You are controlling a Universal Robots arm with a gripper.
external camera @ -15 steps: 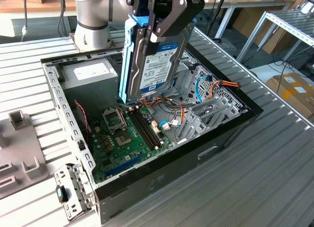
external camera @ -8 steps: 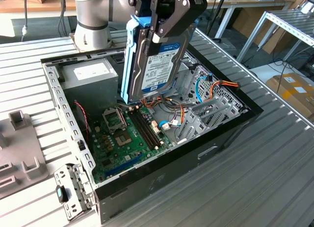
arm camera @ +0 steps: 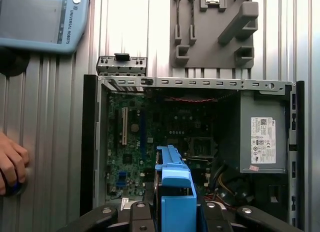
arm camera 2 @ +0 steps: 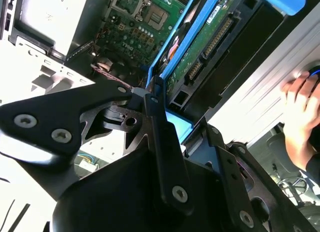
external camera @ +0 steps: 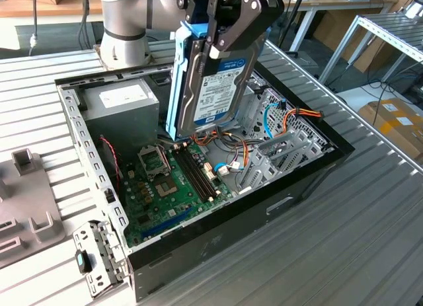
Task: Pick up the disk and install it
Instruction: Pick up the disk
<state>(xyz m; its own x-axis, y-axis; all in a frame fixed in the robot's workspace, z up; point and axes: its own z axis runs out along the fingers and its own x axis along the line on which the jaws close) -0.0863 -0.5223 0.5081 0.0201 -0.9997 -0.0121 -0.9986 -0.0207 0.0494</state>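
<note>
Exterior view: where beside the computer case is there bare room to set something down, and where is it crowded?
Bare: the ribbed table on the exterior view's right of the case. Crowded: inside it, cables under the raised disk.

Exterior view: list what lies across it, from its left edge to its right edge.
Grey fixture plate → grey power-supply box → disk, held upright → orange cable → cardboard box.

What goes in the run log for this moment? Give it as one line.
tool: shut on disk | disk: held on edge above open computer case | install: not yet done
</note>
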